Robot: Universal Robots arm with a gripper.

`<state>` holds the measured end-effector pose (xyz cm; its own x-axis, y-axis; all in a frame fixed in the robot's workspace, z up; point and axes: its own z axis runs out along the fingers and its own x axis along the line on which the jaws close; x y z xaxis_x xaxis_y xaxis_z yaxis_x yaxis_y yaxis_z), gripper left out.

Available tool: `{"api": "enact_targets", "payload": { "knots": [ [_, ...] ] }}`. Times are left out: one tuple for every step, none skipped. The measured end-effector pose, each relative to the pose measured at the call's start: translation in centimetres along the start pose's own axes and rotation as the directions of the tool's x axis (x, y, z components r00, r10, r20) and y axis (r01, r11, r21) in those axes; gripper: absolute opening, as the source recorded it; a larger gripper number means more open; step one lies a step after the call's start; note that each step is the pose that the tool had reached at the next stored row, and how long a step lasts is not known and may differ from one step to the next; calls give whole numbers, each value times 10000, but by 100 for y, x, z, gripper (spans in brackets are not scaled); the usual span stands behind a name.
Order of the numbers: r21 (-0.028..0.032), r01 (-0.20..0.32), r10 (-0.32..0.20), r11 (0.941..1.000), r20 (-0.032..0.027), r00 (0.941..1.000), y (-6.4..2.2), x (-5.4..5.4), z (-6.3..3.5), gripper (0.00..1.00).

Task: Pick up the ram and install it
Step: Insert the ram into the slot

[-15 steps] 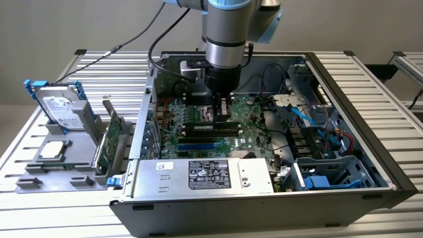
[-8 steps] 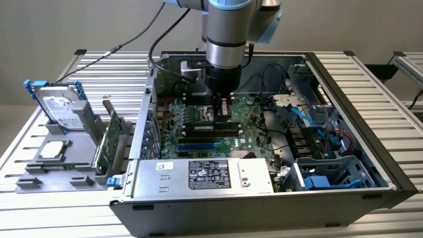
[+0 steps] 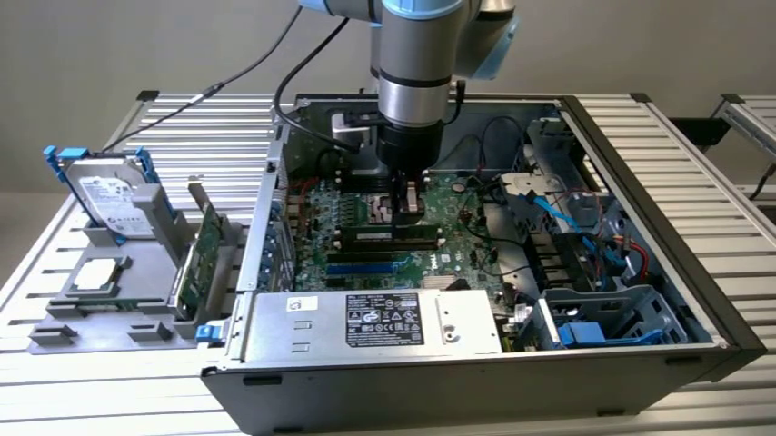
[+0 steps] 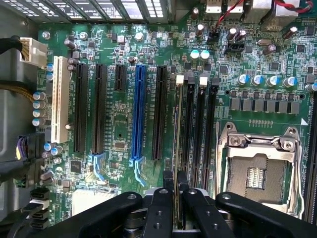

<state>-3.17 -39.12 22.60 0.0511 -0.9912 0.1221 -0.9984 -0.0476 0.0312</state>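
Note:
My gripper (image 3: pixel 408 211) reaches down into the open computer case (image 3: pixel 679 272), just above the green motherboard (image 3: pixel 363 263). In the wrist view its two black fingers (image 4: pixel 168 184) are shut on the ram (image 4: pixel 177 134), a thin green stick seen edge-on. The ram runs along the outermost of the black memory slots (image 4: pixel 189 129), beside their white latches (image 4: pixel 180 79); I cannot tell whether it is seated. In the exterior view the ram (image 3: pixel 388 231) shows as a long narrow strip lying level under the gripper.
The CPU socket (image 4: pixel 257 168) lies just past the memory slots. Blue (image 4: pixel 139 114), white (image 4: pixel 60 99) and black expansion slots lie on the other side. The power supply (image 3: pixel 376 320) fills the case front, cables (image 3: pixel 548 202) the exterior view's right. Outside, a grey stand (image 3: pixel 73 318) holds a hard drive (image 3: pixel 107 195) and expansion card (image 3: pixel 200 259).

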Motion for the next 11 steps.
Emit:
{"api": "enact_targets", "payload": {
  "knots": [
    [-1, 0, 0, 10000, -9, 10000, 0, 0, 1, 14],
    [-2, 0, 0, 10000, -17, 10000, 0, 0, 3, 14],
    [-2, -1, 1, 10000, -24, 10000, 0, 0, 4, 14],
    [-3, -1, 1, 10000, -29, 10000, 0, 0, 5, 14],
    [-3, -1, 1, 10000, -32, 10000, 0, 0, 6, 14],
    [-2, -1, 1, 10000, -31, 10000, 0, -2, 7, 14],
    [-2, -3, 3, 10000, -31, 10000, 0, -3, 8, 14],
    [-2, -5, 5, 10000, -31, 10000, -1, -6, 9, 14],
    [-3, -9, 9, 10000, -33, 10000, -1, -8, 9, 14],
    [-3, -13, 13, 10000, -35, 10000, -1, -9, 10, 14],
    [-4, -18, 18, 10000, -37, 10000, -1, -10, 11, 14]
  ]
}}
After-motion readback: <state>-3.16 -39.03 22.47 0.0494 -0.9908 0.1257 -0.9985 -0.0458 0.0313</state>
